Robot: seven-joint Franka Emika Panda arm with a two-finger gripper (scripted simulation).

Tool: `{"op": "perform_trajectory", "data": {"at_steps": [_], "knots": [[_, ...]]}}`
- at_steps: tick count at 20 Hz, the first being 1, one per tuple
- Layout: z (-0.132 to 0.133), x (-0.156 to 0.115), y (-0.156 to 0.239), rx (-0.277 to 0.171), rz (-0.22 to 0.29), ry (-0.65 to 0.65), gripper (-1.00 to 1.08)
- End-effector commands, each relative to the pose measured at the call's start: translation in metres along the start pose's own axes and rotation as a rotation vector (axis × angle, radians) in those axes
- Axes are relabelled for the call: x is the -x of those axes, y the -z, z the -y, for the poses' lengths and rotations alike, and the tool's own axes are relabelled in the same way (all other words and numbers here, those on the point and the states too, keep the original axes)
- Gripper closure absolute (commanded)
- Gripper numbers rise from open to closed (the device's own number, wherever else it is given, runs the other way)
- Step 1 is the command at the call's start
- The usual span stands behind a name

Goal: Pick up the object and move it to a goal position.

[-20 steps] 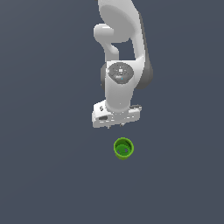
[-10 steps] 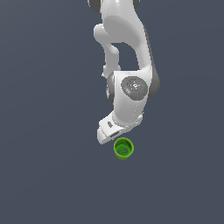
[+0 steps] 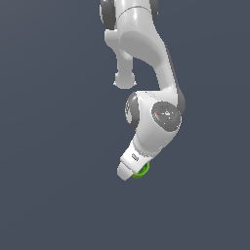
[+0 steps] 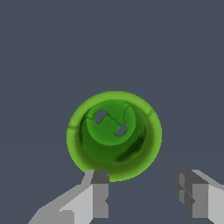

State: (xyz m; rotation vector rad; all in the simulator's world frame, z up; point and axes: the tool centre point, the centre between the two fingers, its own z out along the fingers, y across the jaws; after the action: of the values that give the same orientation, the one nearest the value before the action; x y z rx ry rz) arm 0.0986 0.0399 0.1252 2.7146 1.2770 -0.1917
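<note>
Nearest the wrist camera, the gripper (image 4: pixel 142 197) shows its two grey-tipped fingers (image 4: pixel 99 192) spread wide apart, with bare dark floor between them and nothing clamped. Just beyond the fingertips sits the green cup (image 4: pixel 114 135), a small bright green round cylinder seen from above, its hollow centre open to the lens and two small grey marks on its inner bottom. One finger overlaps the cup's rim in this view; whether it touches the rim cannot be told. The other finger stands clear of the cup, off to one side, so the cup is not centred between the two. In the exterior view the white arm (image 3: pixel 146 53) reaches down from the top of the picture and bends at its round wrist joint, and its hand end covers most of the cup (image 3: pixel 142 171), leaving only a thin green crescent showing at the lower edge. The cup rests on the plain dark grey floor (image 3: pixel 49 195), which fills the rest of both views.
</note>
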Motion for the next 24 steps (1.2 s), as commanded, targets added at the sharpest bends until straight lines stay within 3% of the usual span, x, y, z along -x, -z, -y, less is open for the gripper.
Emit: {"op": "perform_trajectory", "data": {"at_steps": [1, 12, 24], "knots": [[-0.005, -0.007, -0.003, 0.013, 0.017, 0.082, -0.20], [-0.019, -0.028, -0.015, 0.051, 0.082, 0.347, -0.20], [-0.023, -0.033, -0.020, 0.059, 0.102, 0.417, -0.20]]}}
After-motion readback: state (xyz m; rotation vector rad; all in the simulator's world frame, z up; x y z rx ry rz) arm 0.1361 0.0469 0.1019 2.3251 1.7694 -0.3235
